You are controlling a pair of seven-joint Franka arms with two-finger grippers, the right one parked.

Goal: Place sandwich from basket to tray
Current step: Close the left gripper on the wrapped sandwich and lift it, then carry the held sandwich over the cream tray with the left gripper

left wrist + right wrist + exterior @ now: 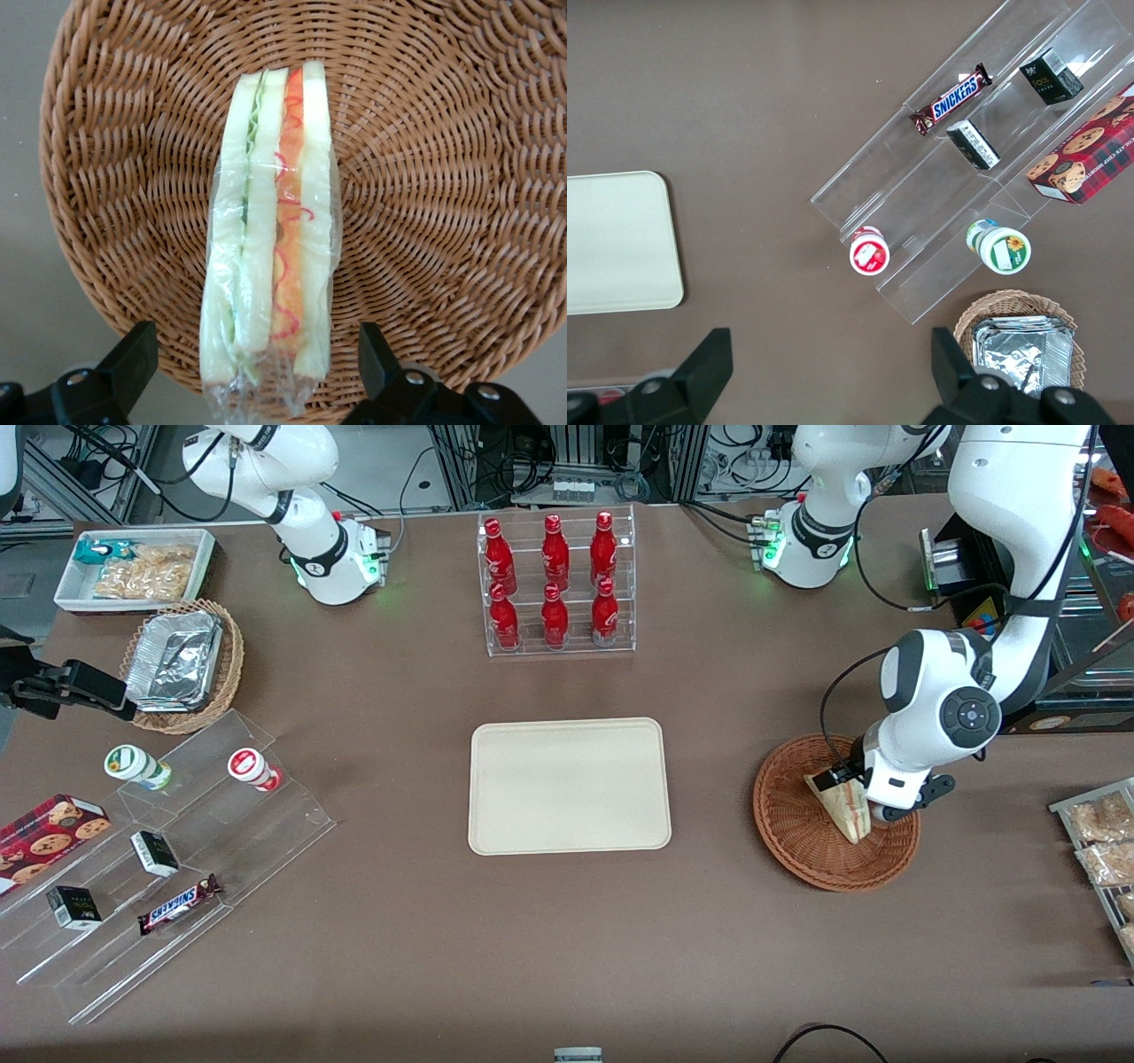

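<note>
Straddling the sandwich (270,230) in the basket (443,177), pincer (257,372) spread wide.

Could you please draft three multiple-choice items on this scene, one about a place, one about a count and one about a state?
1. Where is the sandwich?
A. On the tray
B. In the round basket
C. On the clear stepped shelf

2. How many red bottles stand in the clear rack?
A. Four
B. Six
C. Eight

3. What is the state of the gripper?
A. Open, a finger on each side of the sandwich
B. Shut on the sandwich
C. Holding a bottle

Answers:
1. B: the sandwich lies in the basket, and nothing lies on the tray.
2. B: two rows of three.
3. A: in the wrist view both fingers stand clear of the sandwich's wrap, low over the basket.
</note>
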